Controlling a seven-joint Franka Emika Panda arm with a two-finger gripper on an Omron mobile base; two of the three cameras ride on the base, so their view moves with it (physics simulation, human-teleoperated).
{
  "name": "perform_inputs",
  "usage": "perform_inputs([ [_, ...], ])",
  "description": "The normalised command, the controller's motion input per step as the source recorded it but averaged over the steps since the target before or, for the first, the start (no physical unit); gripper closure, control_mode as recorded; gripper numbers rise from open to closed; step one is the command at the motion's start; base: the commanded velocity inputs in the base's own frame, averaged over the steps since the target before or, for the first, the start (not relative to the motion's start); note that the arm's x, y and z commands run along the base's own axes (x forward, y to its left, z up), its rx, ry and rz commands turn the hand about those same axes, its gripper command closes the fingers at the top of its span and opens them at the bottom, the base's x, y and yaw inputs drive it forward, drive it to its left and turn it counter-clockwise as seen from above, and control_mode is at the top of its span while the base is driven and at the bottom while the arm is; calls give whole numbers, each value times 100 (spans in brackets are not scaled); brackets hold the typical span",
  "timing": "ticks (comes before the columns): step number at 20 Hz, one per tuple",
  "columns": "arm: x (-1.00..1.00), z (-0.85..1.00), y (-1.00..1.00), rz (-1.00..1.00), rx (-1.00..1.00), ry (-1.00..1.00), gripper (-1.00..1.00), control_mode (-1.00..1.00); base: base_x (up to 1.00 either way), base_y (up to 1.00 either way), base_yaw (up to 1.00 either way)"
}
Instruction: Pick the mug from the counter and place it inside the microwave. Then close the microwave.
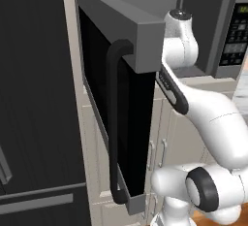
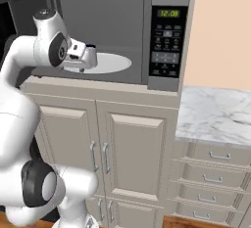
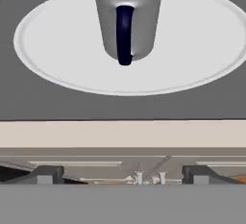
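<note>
Hand (image 3: 124, 175) spread, empty | mug (image 3: 126, 18) on turntable (image 3: 192, 50) | door (image 1: 114, 104) open

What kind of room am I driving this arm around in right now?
A rendered home kitchen, by the look of it: a built-in microwave standing open with a mug on its turntable, beige cabinets beneath, and a white marble counter over drawers.

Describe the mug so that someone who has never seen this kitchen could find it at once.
Look into the open microwave built in above the beige cupboards. On its round white turntable stands the mug: a small silver-grey cylinder, upright, the only thing on the plate, marked out by its dark blue handle.
</note>
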Motion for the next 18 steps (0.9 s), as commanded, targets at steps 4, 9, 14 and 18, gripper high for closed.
perform_inputs([
  [4,-94,0,0,0,1,-14,-100,-100,0,0,0],
  [9,-87,0,0,0,0,-15,-100,-100,0,0,0],
  [14,-89,3,0,0,0,-10,-100,-100,0,0,0],
  [18,-93,26,-1,0,0,0,-100,-100,0,0,0],
])
